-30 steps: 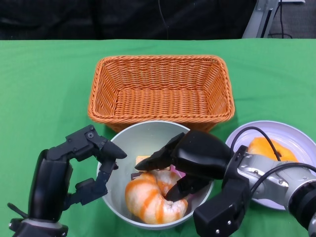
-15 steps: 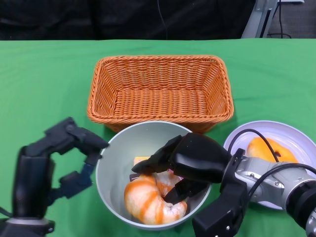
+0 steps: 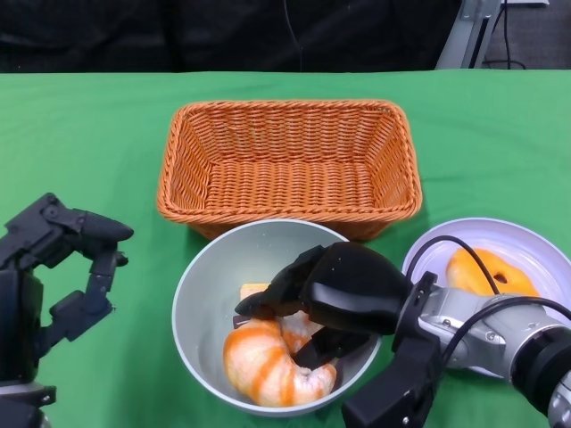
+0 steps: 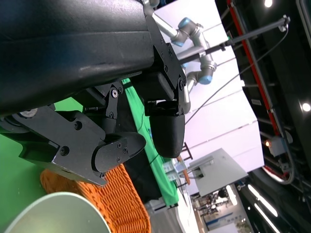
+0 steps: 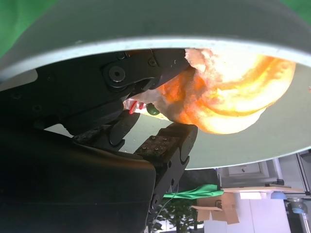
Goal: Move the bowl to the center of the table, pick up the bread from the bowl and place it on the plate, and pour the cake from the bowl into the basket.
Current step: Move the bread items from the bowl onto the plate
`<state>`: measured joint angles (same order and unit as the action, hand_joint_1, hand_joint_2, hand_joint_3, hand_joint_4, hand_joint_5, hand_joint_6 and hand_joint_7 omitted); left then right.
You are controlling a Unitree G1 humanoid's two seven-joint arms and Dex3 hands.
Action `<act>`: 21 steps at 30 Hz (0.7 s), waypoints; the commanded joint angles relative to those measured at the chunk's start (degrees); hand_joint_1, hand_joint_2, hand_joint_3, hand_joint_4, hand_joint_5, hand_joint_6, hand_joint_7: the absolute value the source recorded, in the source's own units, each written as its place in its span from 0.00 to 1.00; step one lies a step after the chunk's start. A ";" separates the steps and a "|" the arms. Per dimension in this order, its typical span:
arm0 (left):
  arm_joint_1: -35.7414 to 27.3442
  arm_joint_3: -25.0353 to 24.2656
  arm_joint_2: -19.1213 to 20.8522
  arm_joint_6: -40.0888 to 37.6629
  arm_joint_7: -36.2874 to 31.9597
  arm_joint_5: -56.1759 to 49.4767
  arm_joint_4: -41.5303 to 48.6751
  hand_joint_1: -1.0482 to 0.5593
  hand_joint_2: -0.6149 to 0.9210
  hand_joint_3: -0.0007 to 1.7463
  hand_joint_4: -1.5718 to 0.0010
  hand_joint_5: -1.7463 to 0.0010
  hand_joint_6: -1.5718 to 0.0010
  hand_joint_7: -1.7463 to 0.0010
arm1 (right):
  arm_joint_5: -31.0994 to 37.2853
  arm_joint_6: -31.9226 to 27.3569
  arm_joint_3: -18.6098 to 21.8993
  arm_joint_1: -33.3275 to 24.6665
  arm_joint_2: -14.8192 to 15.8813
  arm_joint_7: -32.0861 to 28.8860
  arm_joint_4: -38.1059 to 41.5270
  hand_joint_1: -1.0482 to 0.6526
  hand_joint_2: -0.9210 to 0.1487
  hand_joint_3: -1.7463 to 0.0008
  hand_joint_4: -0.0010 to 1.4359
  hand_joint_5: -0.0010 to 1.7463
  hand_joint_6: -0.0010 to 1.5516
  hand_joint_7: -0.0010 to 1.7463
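Orange, green and grey on the table

Green cloth (image 3: 80, 143), woven orange basket (image 3: 290, 160), pale grey bowl (image 3: 210, 281); cream bread (image 3: 268, 361) striped orange, white plate (image 3: 535, 245), black hands.

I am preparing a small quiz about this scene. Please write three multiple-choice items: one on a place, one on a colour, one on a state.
1. Where does the basket stand?
A. behind the bowl
B. on the plate
C. in front of the bowl

2. What colour is the table cloth?
A. blue
B. green
C. white

3. What is the left robot hand doing?
A. holding bread
B. gripping the bowl
C. holding nothing

Answers:
1 A, the basket lies farther from the robot than the bowl.
2 B, the cloth is green all over.
3 C, its fingers are apart, away from the bowl, while the right robot hand reaches into the bowl at the bread.
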<state>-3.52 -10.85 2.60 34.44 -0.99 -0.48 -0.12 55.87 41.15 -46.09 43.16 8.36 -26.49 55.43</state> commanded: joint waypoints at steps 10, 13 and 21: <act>-0.75 -1.21 -0.08 -0.63 -1.02 0.70 -2.35 0.63 0.85 0.47 0.52 0.21 0.46 0.45 | 4.73 -5.32 -5.00 -1.44 -3.57 -10.74 2.32 0.30 0.08 1.00 0.71 0.09 0.50 0.02; -0.77 -1.08 -0.11 -0.58 -0.76 0.77 -2.43 0.63 0.85 0.47 0.53 0.21 0.46 0.45 | 4.85 -4.19 -6.01 -1.05 -4.37 -13.73 4.66 0.44 0.06 1.00 0.61 0.36 0.56 0.02; -0.67 -1.10 -0.26 -0.46 -0.73 0.82 -2.32 0.63 0.85 0.47 0.52 0.21 0.46 0.45 | 4.42 -1.63 -7.00 -0.02 -5.36 -17.34 8.21 0.50 0.06 1.00 0.52 0.63 0.67 0.03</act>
<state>-3.82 -11.45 1.93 34.14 -1.03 0.05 -1.64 59.63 38.56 -51.86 44.35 3.79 -44.43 62.47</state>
